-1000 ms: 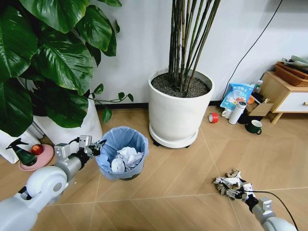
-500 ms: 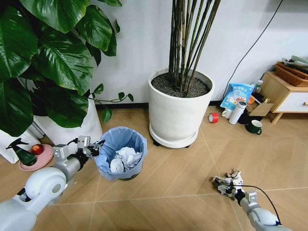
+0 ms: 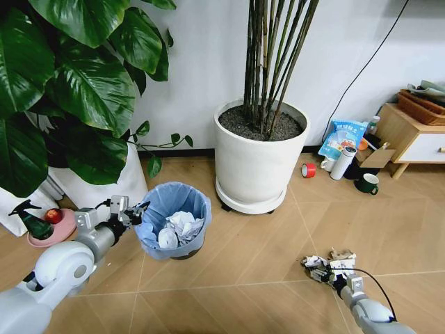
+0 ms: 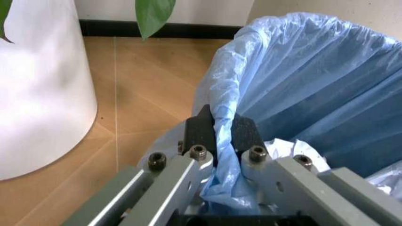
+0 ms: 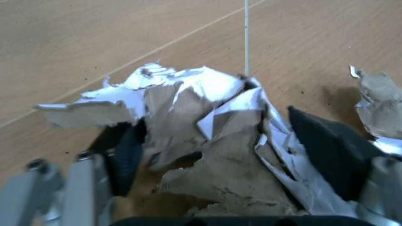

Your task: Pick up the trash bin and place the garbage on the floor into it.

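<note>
The trash bin, black with a light blue bag liner, stands on the wood floor and holds white paper balls. My left gripper is at its near-left rim, and the wrist view shows its fingers shut on the liner's edge. At the lower right, my right gripper is low over the floor. A grey-brown paper wad of garbage fills the space between its black pads, which are closing on it from both sides. A torn scrap lies beside it on the floor.
A big white plant pot stands behind the bin and another white pot to its left. By the wall are a red tape roll, a white bottle, a blue-white packet, a green mug and a wooden cabinet. A pink dish lies at far left.
My right gripper has moved forward and left onto the paper wad and is closing around it; the wad has shifted slightly left. The left gripper still holds the bin rim.
</note>
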Tool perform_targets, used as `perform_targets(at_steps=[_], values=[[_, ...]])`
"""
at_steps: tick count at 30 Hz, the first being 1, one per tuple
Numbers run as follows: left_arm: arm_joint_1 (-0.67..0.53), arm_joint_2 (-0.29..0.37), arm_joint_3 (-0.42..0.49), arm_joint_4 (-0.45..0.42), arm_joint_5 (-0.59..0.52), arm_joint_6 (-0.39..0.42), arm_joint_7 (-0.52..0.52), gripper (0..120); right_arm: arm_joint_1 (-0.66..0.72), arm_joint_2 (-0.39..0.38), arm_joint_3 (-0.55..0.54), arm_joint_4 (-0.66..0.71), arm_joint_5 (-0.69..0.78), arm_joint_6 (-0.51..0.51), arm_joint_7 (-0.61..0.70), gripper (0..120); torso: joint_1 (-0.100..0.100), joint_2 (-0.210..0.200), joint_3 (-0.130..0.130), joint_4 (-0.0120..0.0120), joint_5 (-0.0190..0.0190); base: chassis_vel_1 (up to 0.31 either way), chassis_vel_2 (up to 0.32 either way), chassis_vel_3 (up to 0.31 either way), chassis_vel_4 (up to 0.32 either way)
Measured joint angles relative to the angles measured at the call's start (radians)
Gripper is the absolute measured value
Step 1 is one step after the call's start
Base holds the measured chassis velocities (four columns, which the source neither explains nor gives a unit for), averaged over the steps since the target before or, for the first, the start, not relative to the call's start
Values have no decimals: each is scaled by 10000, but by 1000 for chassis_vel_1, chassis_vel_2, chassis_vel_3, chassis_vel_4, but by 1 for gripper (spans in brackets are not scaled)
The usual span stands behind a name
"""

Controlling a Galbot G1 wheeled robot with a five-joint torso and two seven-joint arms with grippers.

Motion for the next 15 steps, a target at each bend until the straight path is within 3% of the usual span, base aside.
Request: perform_targets(at_steps=[4, 7, 8, 15], values=[[-17, 13, -19, 1, -14, 2, 0, 0, -173, -132, 11, 275, 202, -5, -48, 58, 0, 0, 0, -1, 0, 0, 0, 0, 0], [-15, 13, -18, 1, -16, 3, -1, 0, -279, -186, 24, 431, 268, -7, -78, 52, 0, 0, 0, -1, 1, 0, 0, 0, 0], [-6, 14, -17, -2, -16, 3, -1, 0, -354, -228, 34, 543, 331, -10, -95, 43, 0, 0, 0, 0, 1, 0, 0, 0, 0], [66, 22, -23, -98, -24, 4, -8, 0, -589, -364, 84, 857, 490, -40, -175, 22, 0, 0, -1, 0, 1, 0, 0, 0, 0]])
